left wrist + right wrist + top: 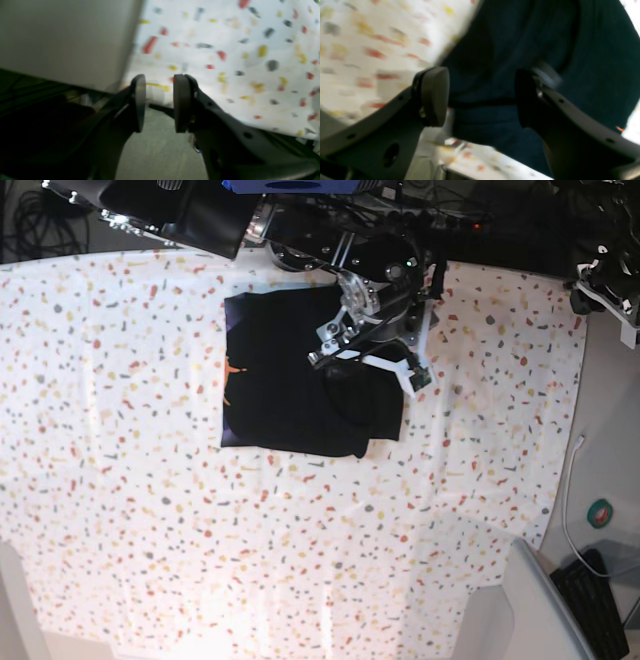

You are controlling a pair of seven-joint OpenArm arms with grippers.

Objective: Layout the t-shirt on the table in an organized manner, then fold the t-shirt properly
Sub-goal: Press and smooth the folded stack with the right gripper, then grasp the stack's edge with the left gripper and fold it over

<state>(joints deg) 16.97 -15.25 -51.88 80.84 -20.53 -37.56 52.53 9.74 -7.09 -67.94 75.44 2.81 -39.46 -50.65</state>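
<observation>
t-shirt position: the t-shirt [285, 380] lies on the table [120, 510], toward the far edge and near the robot's base, well apart from the other edges.
t-shirt shape: a compact dark block, roughly rectangular; orange print shows on the side toward the base view's left; on the opposite side an extra layer bulges out, with a rounded lump at the near corner.
left hand: the left hand [159, 102] has its pads apart with nothing between them; it looks past the table's edge, away from the cloth.
right hand: the right hand [482, 96] has its pads wide apart; black fabric sits behind and below the gap, not pinched as far as the blurred wrist view shows.
done, by my reading: layout and most folds appear finished.
left, by my reading: flatten or tuck the bulging side; square the outline.
</observation>
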